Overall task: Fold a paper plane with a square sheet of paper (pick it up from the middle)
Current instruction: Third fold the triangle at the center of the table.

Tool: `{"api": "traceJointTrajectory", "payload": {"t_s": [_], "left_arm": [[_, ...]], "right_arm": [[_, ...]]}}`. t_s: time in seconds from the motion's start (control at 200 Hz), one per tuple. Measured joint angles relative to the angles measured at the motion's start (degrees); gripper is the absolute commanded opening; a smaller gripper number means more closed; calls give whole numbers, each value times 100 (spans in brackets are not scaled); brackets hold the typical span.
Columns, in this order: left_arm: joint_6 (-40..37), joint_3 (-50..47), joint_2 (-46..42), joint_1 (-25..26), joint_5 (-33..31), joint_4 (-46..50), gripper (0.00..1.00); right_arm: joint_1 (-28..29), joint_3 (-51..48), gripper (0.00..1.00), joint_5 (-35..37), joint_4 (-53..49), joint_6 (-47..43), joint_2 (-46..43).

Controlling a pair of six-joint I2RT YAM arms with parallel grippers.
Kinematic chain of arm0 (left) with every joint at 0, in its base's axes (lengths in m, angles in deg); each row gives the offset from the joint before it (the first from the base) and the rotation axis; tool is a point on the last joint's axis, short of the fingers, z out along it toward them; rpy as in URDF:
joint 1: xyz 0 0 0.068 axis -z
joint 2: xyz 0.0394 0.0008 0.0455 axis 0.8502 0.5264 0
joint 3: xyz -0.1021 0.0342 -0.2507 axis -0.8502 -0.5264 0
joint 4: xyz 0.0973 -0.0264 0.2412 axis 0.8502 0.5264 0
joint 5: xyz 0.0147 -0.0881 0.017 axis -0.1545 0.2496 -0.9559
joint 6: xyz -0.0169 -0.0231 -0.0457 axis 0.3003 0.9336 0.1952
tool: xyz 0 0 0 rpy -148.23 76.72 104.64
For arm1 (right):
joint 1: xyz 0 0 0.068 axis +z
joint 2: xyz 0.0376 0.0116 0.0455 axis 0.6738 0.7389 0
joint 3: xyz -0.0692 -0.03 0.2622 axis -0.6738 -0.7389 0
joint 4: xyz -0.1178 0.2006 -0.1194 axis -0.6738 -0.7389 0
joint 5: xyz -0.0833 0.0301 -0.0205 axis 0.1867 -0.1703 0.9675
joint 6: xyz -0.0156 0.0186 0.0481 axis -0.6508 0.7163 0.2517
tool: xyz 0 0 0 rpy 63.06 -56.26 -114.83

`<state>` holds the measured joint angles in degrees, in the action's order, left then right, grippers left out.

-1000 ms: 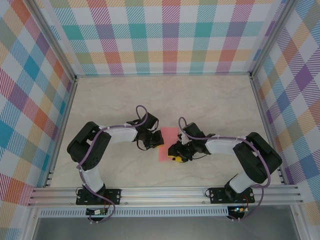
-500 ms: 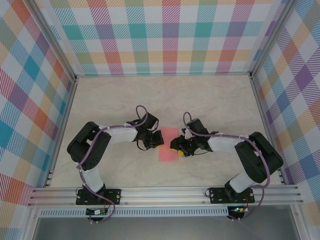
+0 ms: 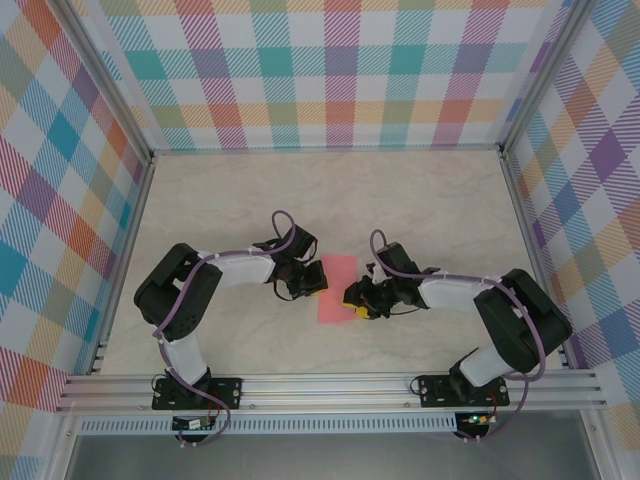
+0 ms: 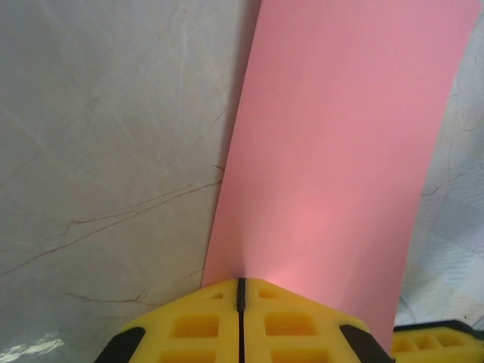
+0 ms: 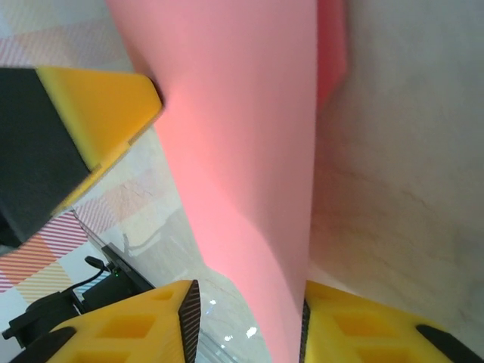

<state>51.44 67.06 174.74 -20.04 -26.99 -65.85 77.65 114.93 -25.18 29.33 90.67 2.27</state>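
Paper first: the square sheet of paper [image 3: 337, 288] sits near the middle of the bench [image 3: 430, 200], between my two arms. From overhead it reads as a narrow pink rectangle, long side running away from me.

Left gripper [image 4: 240, 291]: fingers closed, the yellow pads meeting along one thin seam with no gap. In the left wrist view the sheet [image 4: 340, 151] rises straight out from behind that seam and fans away from the tips. A dark shadow runs along its left edge on the marbled surface, so that edge is lifted off the bench. I read this as a pinch on the sheet's near edge. From overhead, these tips are at the sheet's left side, a little above its middle.

Right gripper [image 5: 249, 310]: fingers [image 5: 128, 329] apart, one yellow pad on either side of the sheet, which passes through the gap between them. No clamp that I can see. The sheet [image 5: 242, 151] bows as it goes through, curved rather than flat. A second strip of pink shows behind its upper right edge; I cannot tell whether that is a folded layer. The yellow-and-black tip of the left gripper appears at the upper left of this view, against the sheet's other side.

From overhead, the right tips meet the sheet's right side, lower down than the left ones.
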Motion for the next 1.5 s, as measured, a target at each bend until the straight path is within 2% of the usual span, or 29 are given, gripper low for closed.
{"api": "traceJointTrajectory", "payload": {"t_s": [0.335, 0.73, 0.975, 1.155, 1.305, 1.5], "left_arm": [[0, 0, -2, 0, 0, 0, 6], [-2, -2, -11, 2, 0, 0, 6], [0, -13, -35, 4, 4, -31, 6], [0, -481, -455, 4, 52, -542, 7], [-42, -481, -901, 4, 48, -857, 8], [-157, -157, -695, 2, 37, -922, 6]], "right_arm": [[2, -214, 16, 140, -166, 667, -610], [101, -210, 16, 118, -352, 852, -485], [116, -170, 3, 125, -505, 872, -485], [116, 59, 2, 127, -778, 807, -485], [116, 260, 2, 125, -1012, 678, -435], [116, 435, 2, 129, -1279, 546, -337]]}}
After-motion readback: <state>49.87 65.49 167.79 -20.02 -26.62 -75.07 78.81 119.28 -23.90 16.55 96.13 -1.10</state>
